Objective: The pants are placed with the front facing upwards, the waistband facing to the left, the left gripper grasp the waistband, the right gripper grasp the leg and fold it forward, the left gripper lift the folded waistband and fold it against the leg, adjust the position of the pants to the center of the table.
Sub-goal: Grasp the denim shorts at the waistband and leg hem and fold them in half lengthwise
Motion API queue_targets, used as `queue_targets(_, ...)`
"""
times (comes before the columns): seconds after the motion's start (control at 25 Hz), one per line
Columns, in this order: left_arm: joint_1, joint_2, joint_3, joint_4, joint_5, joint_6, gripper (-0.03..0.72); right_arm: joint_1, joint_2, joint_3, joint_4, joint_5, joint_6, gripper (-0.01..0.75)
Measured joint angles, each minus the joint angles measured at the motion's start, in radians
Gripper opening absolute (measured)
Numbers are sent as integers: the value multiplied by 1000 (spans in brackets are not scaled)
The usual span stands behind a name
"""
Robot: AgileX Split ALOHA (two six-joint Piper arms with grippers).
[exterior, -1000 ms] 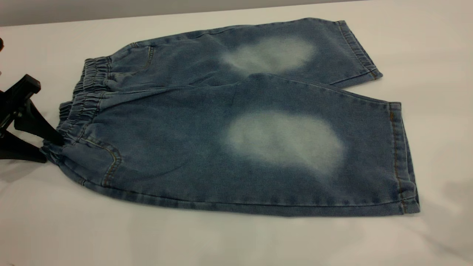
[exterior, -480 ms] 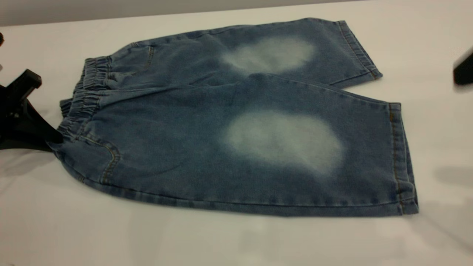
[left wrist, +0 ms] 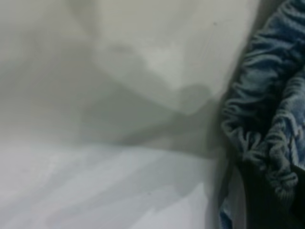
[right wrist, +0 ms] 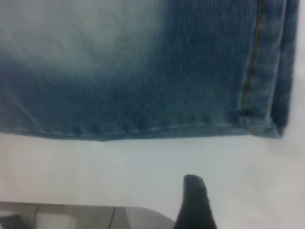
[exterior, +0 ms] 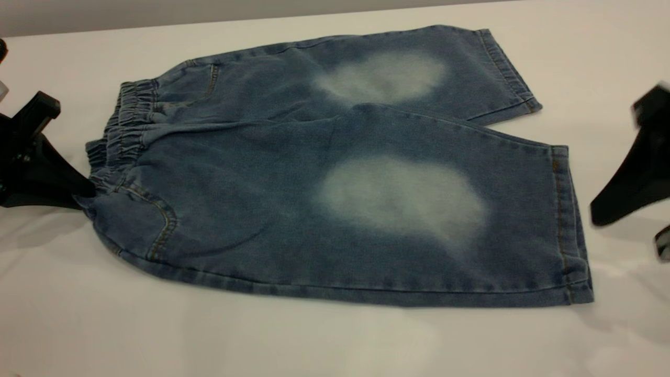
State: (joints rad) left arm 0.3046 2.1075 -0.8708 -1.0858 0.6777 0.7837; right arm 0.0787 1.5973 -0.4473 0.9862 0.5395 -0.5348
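Denim shorts, the blue knee-length pants (exterior: 335,167) with pale faded ovals, lie flat on the white table (exterior: 335,340), gathered waistband (exterior: 118,139) leftward. The left gripper (exterior: 78,196) has pinched the waistband's near corner and dragged it slightly. The right gripper (exterior: 623,204) has just entered beside the near leg's hem (exterior: 568,225); it is partly open. Leg grasp comes next.
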Motion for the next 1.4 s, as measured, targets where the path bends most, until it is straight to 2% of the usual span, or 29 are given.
queue_targets(0.36,0,-1,0,-41,28,40,118,0,296,0,300,-25,-354,442)
queue_targets(0.76,0,-17,0,-43,37,40,118,0,394,-14,552,-7,-664,442)
queue_targets(1.24,0,-17,0,-44,41,41,118,0,413,-89,583,94,-706,433)
queue_targets(1.32,0,-17,0,-44,46,44,118,0,413,-89,583,70,-706,394)
queue_targets(1.4,0,-17,0,-44,47,46,118,0,413,-89,584,40,-706,318)
